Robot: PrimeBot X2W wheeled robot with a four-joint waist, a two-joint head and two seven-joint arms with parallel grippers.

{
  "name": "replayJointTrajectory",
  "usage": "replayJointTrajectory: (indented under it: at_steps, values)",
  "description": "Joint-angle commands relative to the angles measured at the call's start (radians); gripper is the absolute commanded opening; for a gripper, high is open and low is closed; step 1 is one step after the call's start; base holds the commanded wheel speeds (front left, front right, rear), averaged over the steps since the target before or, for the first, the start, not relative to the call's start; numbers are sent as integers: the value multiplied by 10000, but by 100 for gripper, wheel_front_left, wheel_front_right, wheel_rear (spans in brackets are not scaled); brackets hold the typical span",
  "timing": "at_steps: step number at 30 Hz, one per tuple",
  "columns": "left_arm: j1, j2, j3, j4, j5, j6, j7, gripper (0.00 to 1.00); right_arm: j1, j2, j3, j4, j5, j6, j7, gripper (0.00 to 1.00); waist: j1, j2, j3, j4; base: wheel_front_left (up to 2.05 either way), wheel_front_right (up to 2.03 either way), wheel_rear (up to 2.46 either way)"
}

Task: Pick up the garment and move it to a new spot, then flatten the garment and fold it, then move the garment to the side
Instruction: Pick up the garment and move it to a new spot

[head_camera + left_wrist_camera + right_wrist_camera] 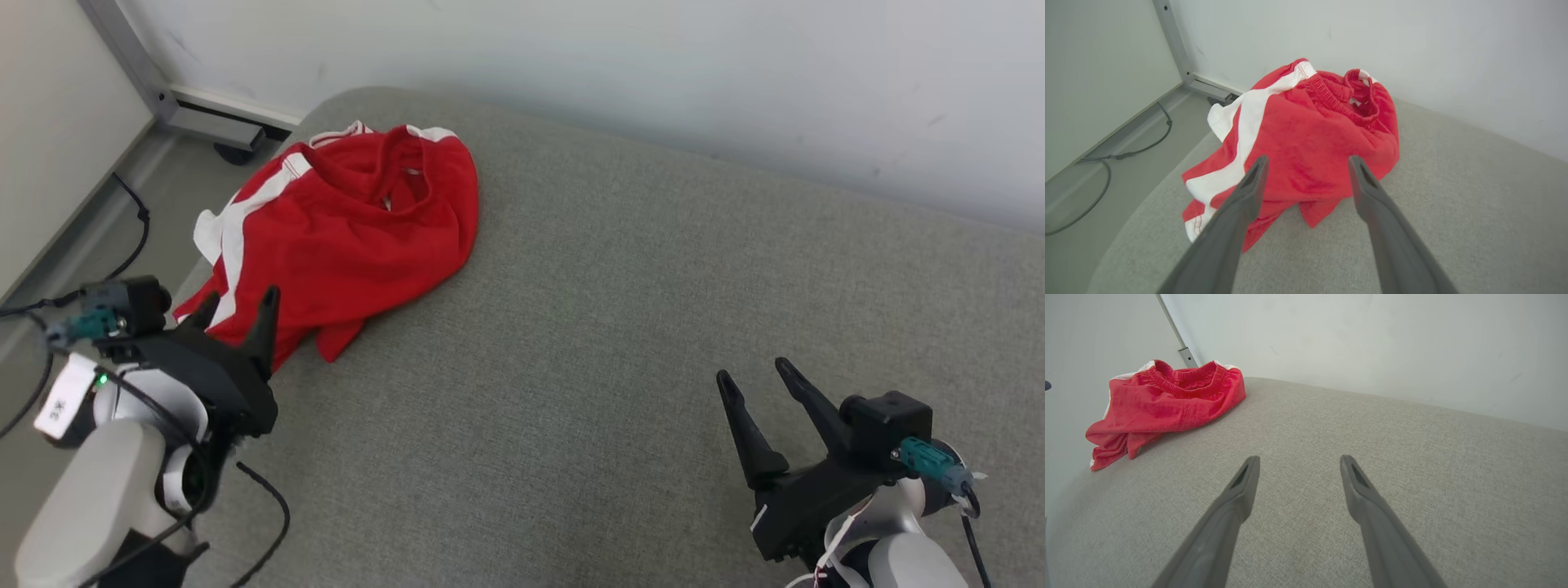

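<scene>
one red garment (pixel 351 220) lies crumpled at the far left corner of the pad (pixel 612 327), partly overhanging. soft, light, floppy: likely best pinched at the elastic waistband (pixel 1335 102). left gripper (pixel 238 296) hovers just beside it, fingers spread, empty; right gripper (pixel 753 369), equally spread, well apart.

We are looking down on a grey, fabric-covered padded surface (pixel 620 343) with a rounded far-left corner. A red garment (pixel 359 237) (white side stripes, gathered elastic waistband) is lying crumpled on it near that corner, its white-striped side reaching the surface's left edge.
</scene>
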Motion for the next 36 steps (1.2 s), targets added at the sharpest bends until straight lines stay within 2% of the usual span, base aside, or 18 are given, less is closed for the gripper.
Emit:
replayJointTrajectory:
  at_steps: [1,6,15,23,27,28,29,30,36]
  values:
    - [-450,45,-32,296,63,-112,28,100,-179,-53,37,-237,-151,-3,124,100,-1,-1,623,-270,0,0,0]
    - [-1465,-16,-46,1517,-46,-344,371,100,-253,-53,210,-865,-299,-3,512,100,-1,-1,1215,-668,0,0,0]
    - [-2347,25,120,3044,-225,-154,625,100,91,-47,394,-1457,-348,-3,898,100,-1,-1,1549,-1203,0,0,0]
    - [-2527,242,253,4023,-252,263,558,100,241,-49,581,-1782,-416,-3,1143,100,-1,-1,1691,-1509,0,0,0]
    - [-2540,218,342,4295,-382,158,274,100,289,-47,644,-1897,-481,-3,1272,100,-1,-1,1746,-1599,0,0,0]
    - [-2553,187,341,4348,-394,128,201,67,294,-47,640,-1934,-489,-3,1307,100,-1,-1,1755,-1609,0,0,0]
    - [-2583,178,338,4366,-382,128,109,6,300,-47,636,-1963,-496,-3,1340,100,-1,-1,1761,-1618,0,0,0]
    - [-2594,152,340,4427,-406,117,61,0,308,-49,644,-1962,-503,-3,1340,100,-1,-1,1737,-1629,0,0,0]
    - [-2694,198,341,4711,-467,-23,-234,0,392,-47,739,-1801,-297,-3,1387,100,-1,-1,1371,-1697,0,0,0]
